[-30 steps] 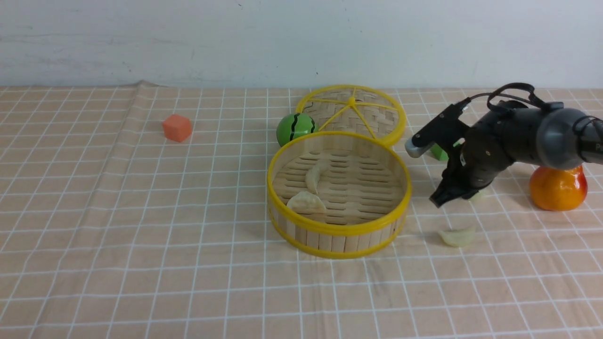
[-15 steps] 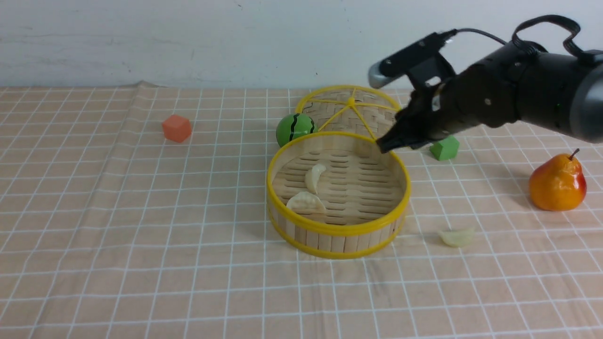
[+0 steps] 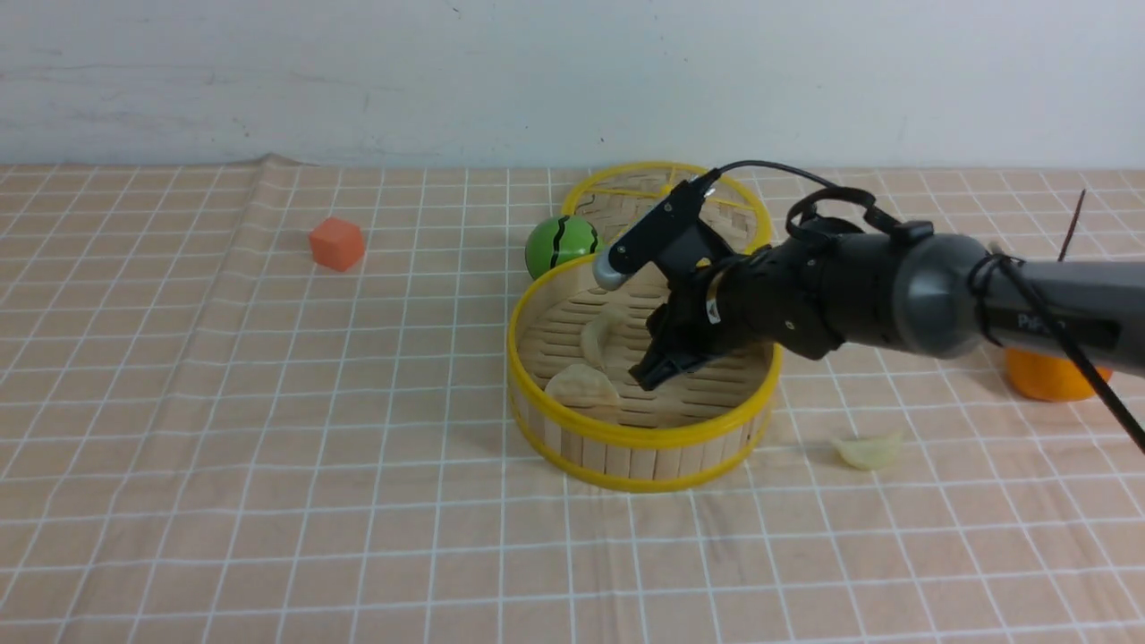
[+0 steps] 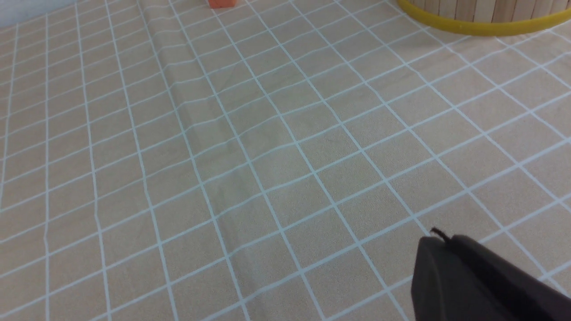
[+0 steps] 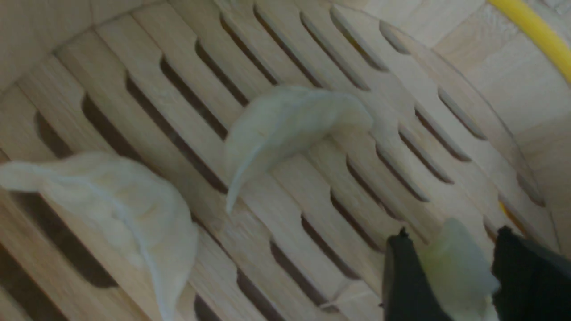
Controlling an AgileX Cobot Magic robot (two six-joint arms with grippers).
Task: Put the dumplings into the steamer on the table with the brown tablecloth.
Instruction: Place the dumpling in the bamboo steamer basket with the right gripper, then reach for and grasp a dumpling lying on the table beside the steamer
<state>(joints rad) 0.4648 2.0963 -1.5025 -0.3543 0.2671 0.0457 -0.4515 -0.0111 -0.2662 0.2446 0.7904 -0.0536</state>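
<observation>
The round bamboo steamer (image 3: pixel 626 436) stands mid-table on the brown grid tablecloth (image 3: pixel 268 402). Two pale dumplings (image 3: pixel 597 335) (image 3: pixel 580 385) lie on its slatted floor, and a third dumpling (image 3: pixel 866 450) lies on the cloth to its right. My right gripper (image 3: pixel 648 376) reaches down inside the steamer. In the right wrist view its black fingers (image 5: pixel 403 276) hold another pale dumpling (image 5: pixel 455 267) between them, just above the slats, near the two resting dumplings (image 5: pixel 290 120) (image 5: pixel 120 205). My left gripper (image 4: pixel 435 236) is shut and empty over bare cloth.
The flat woven lid (image 3: pixel 617 192) leans behind the steamer, with a green striped ball (image 3: pixel 559 243) at its left. An orange cube (image 3: pixel 337 242) sits far left. An orange pear (image 3: pixel 1047 380) is mostly hidden behind my right arm. A cloth crease (image 4: pixel 187 111) runs near the left gripper.
My right gripper rose from the cloth right of the steamer, swung left over the rim, and has come down inside the steamer with the dumpling. The left arm stays put.
</observation>
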